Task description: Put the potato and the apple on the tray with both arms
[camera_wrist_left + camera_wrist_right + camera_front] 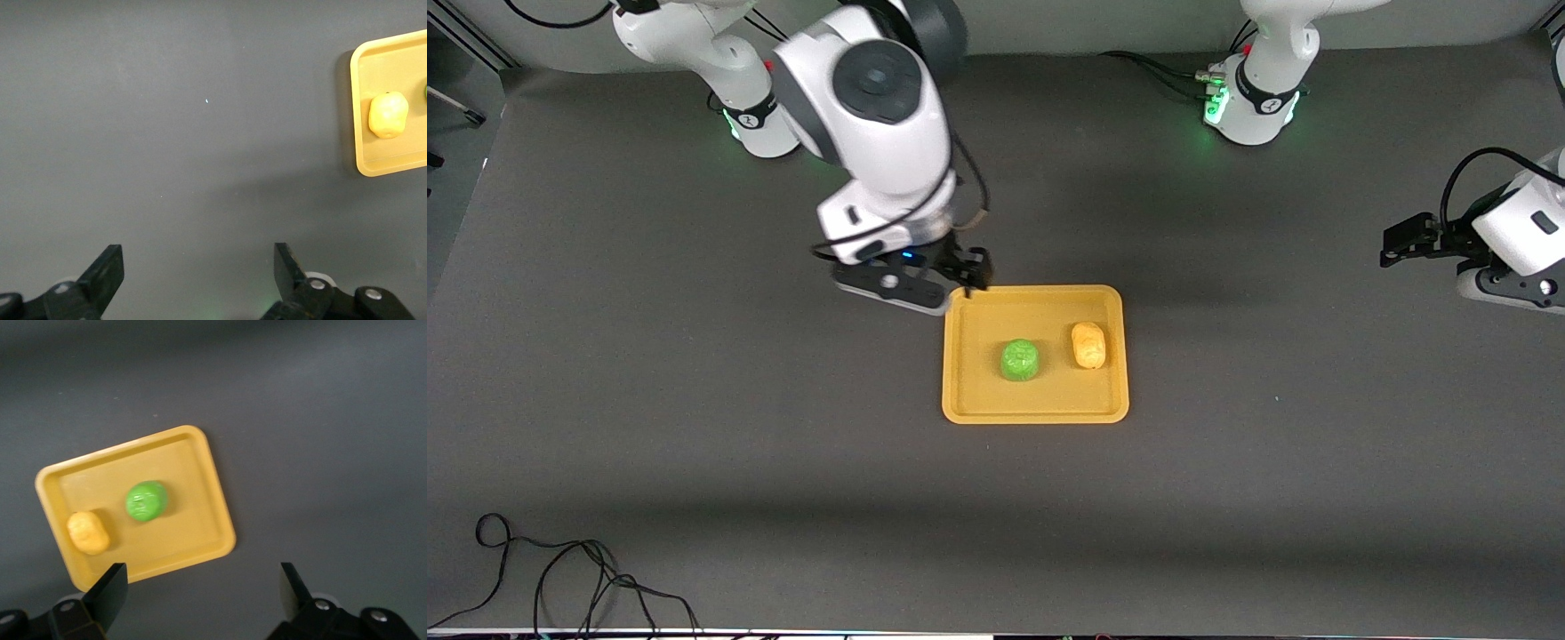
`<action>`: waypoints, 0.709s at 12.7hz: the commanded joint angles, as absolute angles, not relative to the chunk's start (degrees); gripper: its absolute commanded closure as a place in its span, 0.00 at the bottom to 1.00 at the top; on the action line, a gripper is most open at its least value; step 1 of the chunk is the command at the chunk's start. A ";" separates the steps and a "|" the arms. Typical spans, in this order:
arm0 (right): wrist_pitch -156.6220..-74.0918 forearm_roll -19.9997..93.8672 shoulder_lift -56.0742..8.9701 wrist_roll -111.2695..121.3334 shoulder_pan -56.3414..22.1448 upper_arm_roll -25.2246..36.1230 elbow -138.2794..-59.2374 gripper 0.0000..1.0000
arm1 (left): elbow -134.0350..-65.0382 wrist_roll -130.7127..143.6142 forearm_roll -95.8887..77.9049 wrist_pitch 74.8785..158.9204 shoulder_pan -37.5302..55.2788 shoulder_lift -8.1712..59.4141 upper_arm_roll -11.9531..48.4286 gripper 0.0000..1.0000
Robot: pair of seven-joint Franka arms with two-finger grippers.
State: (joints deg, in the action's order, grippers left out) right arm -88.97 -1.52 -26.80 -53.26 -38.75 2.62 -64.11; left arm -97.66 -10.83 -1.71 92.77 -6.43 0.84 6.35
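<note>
The yellow-orange tray [1035, 414] lies in the middle of the table. The green apple [1019, 360] and the yellow-tan potato [1088, 345] rest on it side by side, apart, the potato toward the left arm's end. My right gripper [972, 269] is open and empty, above the tray's corner nearest the right arm's base. Its wrist view shows the tray [217, 493], apple [146, 501] and potato [88, 533] past the right gripper [203, 577]. My left gripper [1392, 247] is open and empty over bare table at the left arm's end. The left wrist view shows the left gripper [198, 257], the tray's end [357, 87] and the potato [387, 115].
Both arm bases [1249, 98] stand along the table's edge farthest from the front camera. A loose black cable [560, 569] lies at the table's near corner at the right arm's end. The dark mat [694, 427] surrounds the tray.
</note>
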 commanded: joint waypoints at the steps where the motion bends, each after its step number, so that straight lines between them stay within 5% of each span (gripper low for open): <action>1: -88.33 -0.26 -18.66 -39.70 -30.71 2.81 -73.18 0.00 | -97.91 -11.34 -1.23 93.86 -6.50 -0.17 6.42 0.00; 9: -92.89 -0.18 -2.56 -5.92 -0.12 -2.89 -91.74 0.00 | -97.91 -11.07 1.14 95.02 -6.50 -3.07 6.59 0.00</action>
